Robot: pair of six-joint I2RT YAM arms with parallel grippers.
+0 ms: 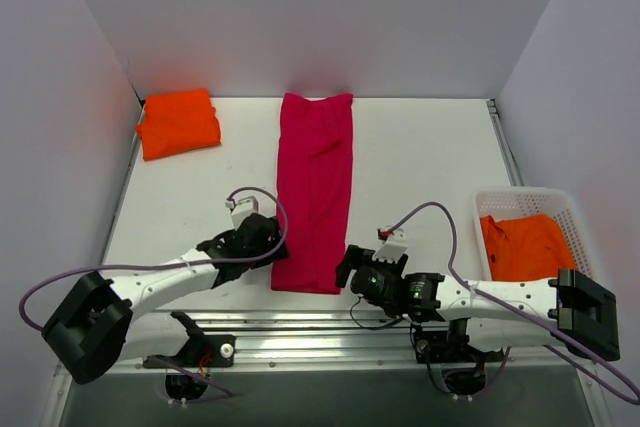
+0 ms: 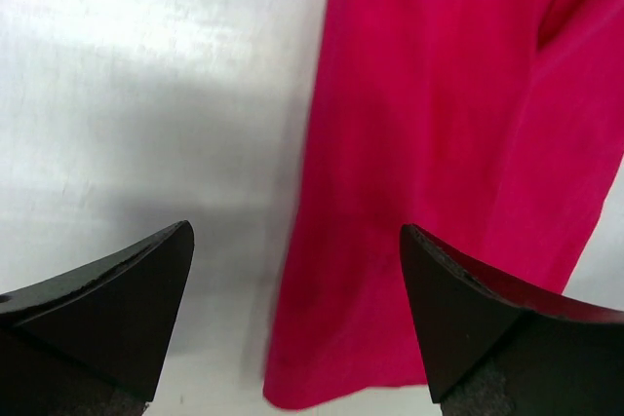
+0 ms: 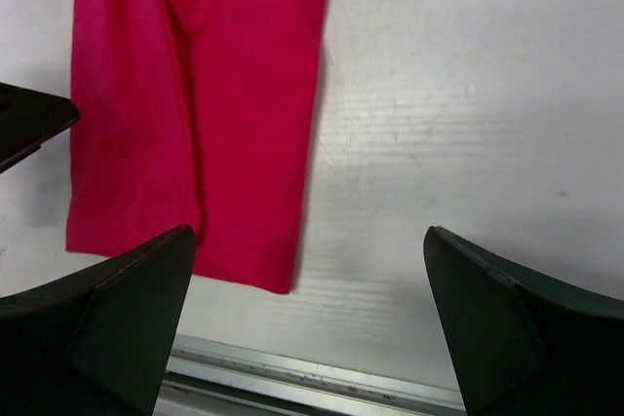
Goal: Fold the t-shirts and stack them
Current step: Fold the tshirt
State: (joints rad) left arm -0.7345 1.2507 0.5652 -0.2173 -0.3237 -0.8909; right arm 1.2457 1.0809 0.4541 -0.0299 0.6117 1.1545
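The crimson-pink t-shirt [image 1: 315, 187] lies flat in a long narrow strip down the middle of the table. My left gripper [image 1: 268, 240] is open and empty at the strip's near left corner; the cloth [image 2: 439, 163] shows between and beyond its fingers. My right gripper [image 1: 349, 269] is open and empty at the near right corner; the cloth [image 3: 195, 104] lies to its left. A folded orange t-shirt [image 1: 178, 123] sits at the far left. Another orange t-shirt [image 1: 524, 245] lies in the basket.
A white mesh basket [image 1: 520, 199] stands at the right edge of the table. The metal rail [image 3: 312, 377] of the table's near edge runs just below my right gripper. White walls close in the back and sides.
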